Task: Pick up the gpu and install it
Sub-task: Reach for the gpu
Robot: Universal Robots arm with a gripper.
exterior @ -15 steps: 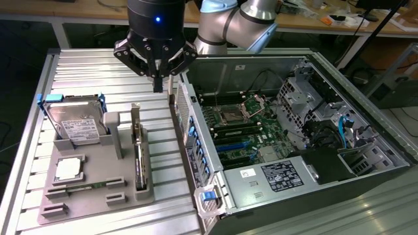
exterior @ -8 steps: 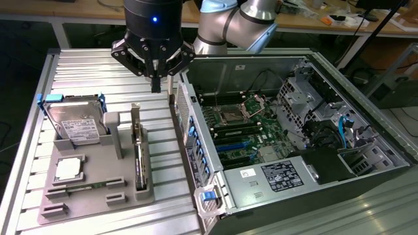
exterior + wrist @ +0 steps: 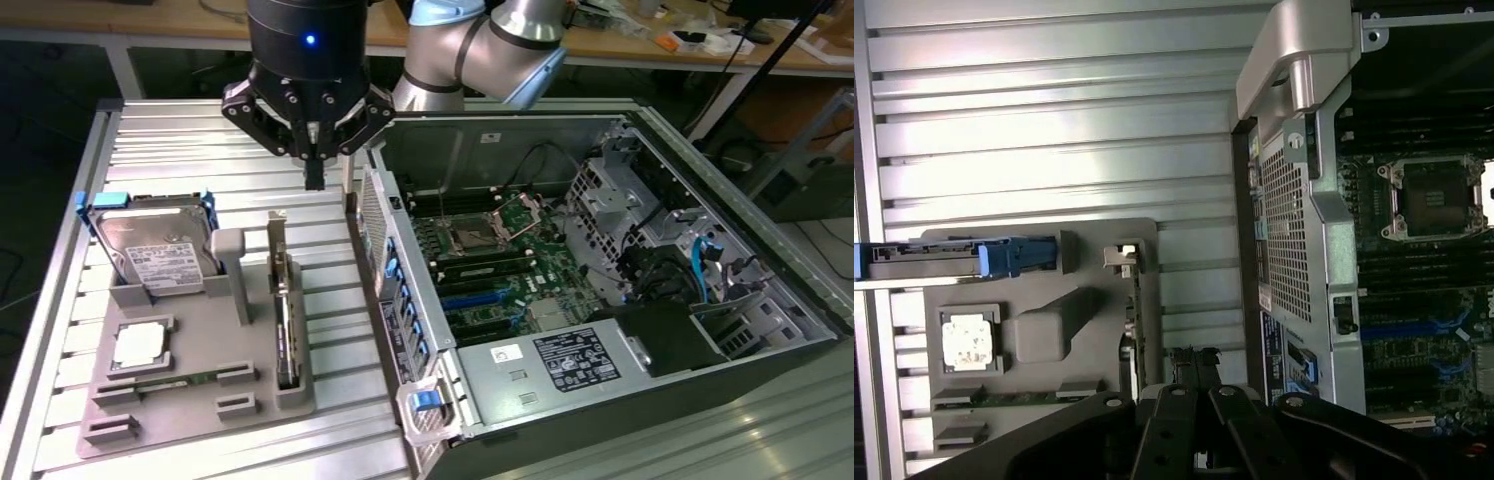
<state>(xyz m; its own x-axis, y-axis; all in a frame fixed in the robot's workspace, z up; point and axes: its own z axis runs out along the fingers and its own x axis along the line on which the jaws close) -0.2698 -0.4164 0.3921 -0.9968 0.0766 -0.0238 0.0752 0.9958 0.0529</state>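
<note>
You have most of the job left; your gripper [image 3: 315,180] has its fingers pressed together on nothing; the gpu [image 3: 282,300] stands on its edge in the gray holder [image 3: 200,420], down below the gripper's tips, not picked up yet; the computer case [image 3: 787,270] beside the gripper looks to have no card in it.

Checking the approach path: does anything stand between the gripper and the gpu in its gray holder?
Nothing visible does. The shut gripper hangs above the ribbed table, beyond one end of the gpu.
</note>
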